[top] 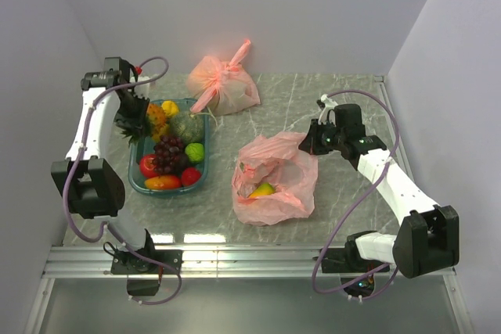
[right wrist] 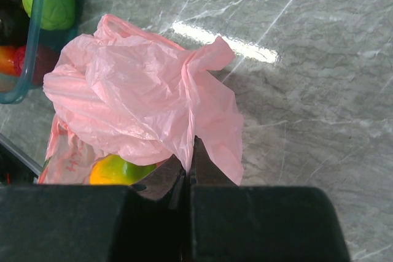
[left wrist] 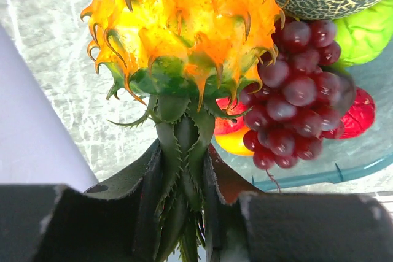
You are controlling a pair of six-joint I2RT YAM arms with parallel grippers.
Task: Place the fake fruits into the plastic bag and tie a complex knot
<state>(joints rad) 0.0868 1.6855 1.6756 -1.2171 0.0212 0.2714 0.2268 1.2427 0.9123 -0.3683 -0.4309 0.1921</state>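
The left pincer (left wrist: 190, 216) is clamped on the pineapple (left wrist: 184, 23) by its leafy crown (left wrist: 181, 145), which fills the gap between the jaws. The fruit's long axis is seen running straight out from the pincer, crown nearest and body beyond, with the grapes (left wrist: 295, 96) farther off to the right. The right pincer (right wrist: 189, 179) is pressed together on a fold of the plastic bag (right wrist: 141, 96), which is spread just beyond it; a mango (right wrist: 113, 170) is glimpsed inside. The bag is placed well to the right of the left pincer, so a sideways carry is judged necessary. The jaw tips are hidden by leaves, and the bag's mouth can be made out.
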